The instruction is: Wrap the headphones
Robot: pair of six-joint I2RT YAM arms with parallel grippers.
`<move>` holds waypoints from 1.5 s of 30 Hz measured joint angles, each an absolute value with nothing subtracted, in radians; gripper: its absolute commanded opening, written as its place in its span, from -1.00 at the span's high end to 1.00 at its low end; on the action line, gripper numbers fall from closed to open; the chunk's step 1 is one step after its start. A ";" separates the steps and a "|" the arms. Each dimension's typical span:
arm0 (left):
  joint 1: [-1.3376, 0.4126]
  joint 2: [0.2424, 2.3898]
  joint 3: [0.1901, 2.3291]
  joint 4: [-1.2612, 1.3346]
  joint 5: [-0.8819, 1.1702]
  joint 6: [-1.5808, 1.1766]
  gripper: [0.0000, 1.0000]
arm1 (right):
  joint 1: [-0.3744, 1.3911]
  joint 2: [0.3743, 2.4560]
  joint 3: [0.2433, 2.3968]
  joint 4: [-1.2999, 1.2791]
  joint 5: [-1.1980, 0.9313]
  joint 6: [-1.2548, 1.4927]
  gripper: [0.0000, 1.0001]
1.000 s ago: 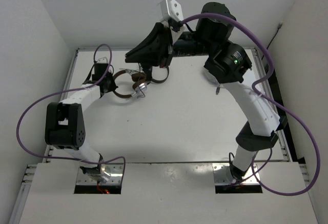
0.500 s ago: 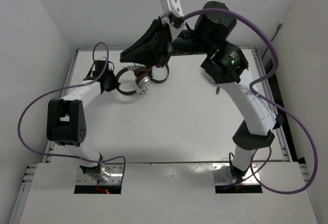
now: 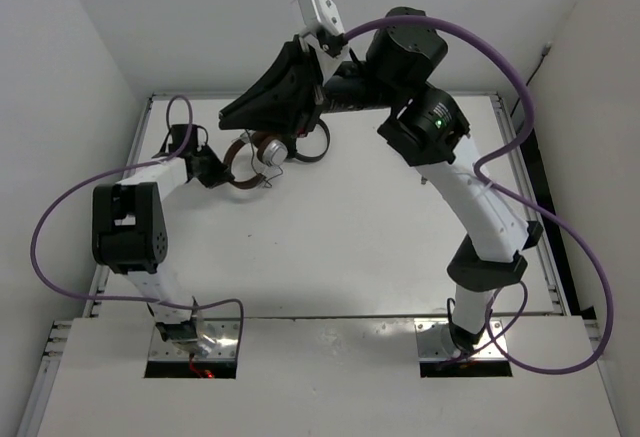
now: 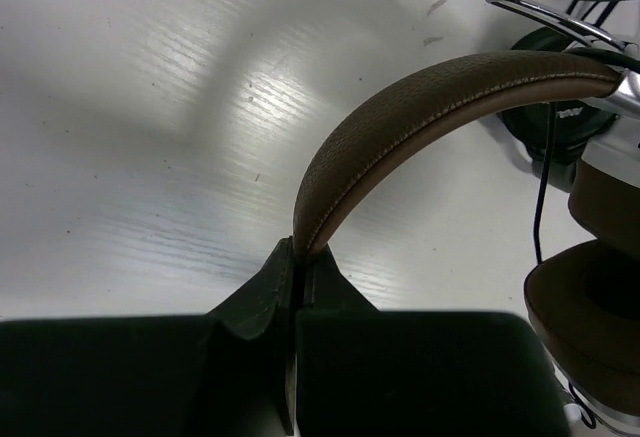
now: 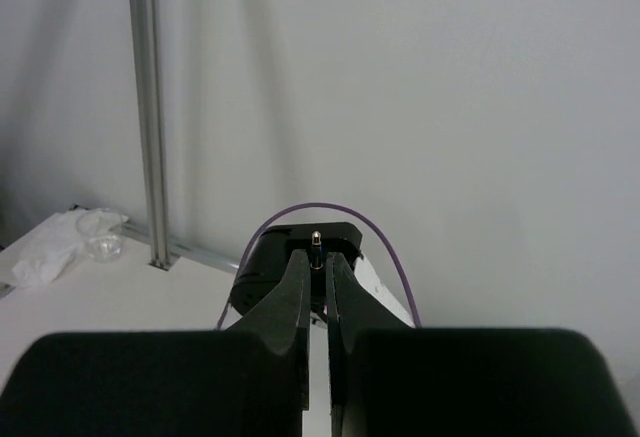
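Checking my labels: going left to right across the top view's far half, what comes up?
Left gripper, then the headphones its jaws hold, then the right arm's green-lit joint.

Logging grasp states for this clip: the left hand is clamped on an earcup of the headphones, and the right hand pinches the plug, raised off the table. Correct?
Not quite. The left hand is clamped on the brown headband of the headphones, not an earcup, as the left wrist view shows. The right hand does pinch the plug, raised off the table.
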State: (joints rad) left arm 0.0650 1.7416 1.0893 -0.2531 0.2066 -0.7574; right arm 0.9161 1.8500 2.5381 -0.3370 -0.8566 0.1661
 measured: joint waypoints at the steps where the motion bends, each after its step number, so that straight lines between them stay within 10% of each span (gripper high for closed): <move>1: 0.073 1.741 1.089 -0.252 0.222 -0.766 1.00 | 0.919 1.851 2.538 -0.337 -0.857 0.167 1.00; 45: -0.327 1.291 0.601 0.068 -0.108 -0.374 1.00 | 0.826 1.919 2.641 -0.018 -0.682 0.384 1.00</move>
